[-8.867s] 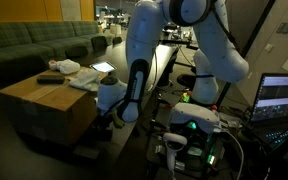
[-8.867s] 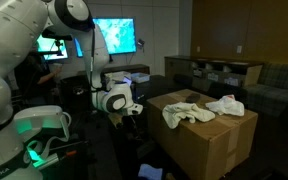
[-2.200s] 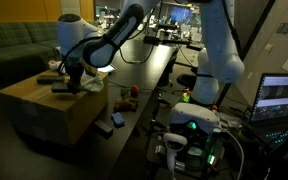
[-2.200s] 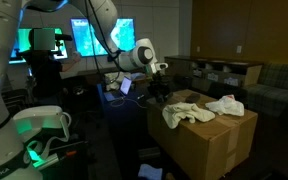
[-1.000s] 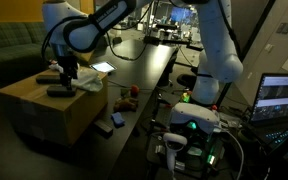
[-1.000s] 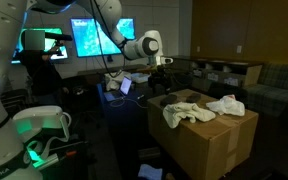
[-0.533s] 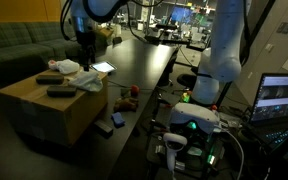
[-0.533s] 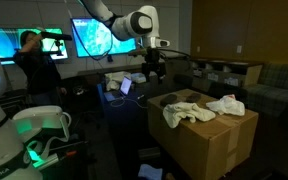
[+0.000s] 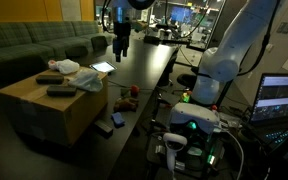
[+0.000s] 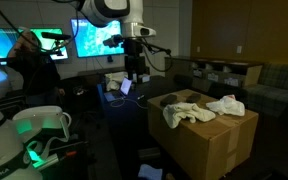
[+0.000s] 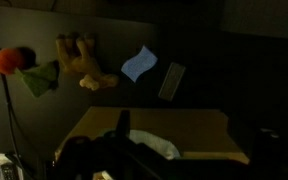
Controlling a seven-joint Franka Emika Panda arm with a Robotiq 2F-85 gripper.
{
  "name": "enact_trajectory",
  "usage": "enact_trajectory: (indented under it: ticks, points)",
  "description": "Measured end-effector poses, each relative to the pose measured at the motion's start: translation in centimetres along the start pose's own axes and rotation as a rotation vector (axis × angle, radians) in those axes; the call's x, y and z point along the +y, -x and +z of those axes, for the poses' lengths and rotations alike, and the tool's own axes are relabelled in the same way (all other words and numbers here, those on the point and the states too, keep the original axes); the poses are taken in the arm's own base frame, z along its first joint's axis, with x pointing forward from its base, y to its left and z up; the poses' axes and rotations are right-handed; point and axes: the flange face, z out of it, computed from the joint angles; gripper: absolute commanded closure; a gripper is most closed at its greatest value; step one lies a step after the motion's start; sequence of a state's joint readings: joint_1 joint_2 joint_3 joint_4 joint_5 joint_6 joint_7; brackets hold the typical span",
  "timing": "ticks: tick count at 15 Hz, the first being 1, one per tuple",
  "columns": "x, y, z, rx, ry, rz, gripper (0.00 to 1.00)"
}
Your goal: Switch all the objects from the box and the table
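Two dark objects (image 9: pixel 60 92) and a white cloth (image 9: pixel 64 67) on the box (image 9: pixel 44 115), claw (image 9: pixel 122 52) above the table (image 9: pixel 146 75), open and empty.

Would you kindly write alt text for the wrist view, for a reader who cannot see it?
A dim look down from the wrist onto a cardboard box bearing a white cloth and a dark bar-shaped object. Beyond it, on a dark table, lie a brown stuffed toy, a red-and-green toy, a pale blue card and a grey remote-like bar.
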State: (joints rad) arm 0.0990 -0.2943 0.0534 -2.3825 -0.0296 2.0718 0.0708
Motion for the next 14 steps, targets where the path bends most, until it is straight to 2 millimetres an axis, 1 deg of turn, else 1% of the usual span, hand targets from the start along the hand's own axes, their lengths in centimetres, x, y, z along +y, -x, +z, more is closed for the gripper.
enact_trajectory:
  ticks: [2,5,8,9,10,12,14]
  points:
    - [2.0,3.4,0.0,0.007,-0.017,0.024,0.0]
    - [5.2,8.2,0.4,0.028,-0.045,0.03,0.0]
    - [8.1,12.3,1.0,0.068,-0.07,-0.005,0.0]
    - [9.1,13.1,0.9,0.094,-0.067,-0.031,0.0]
    - [10.3,13.5,0.1,0.126,-0.059,-0.061,0.0]
    - [12.7,13.9,-1.2,0.204,-0.039,-0.116,0.0]
    - [14.8,14.0,-1.7,0.272,-0.02,-0.157,0.0]
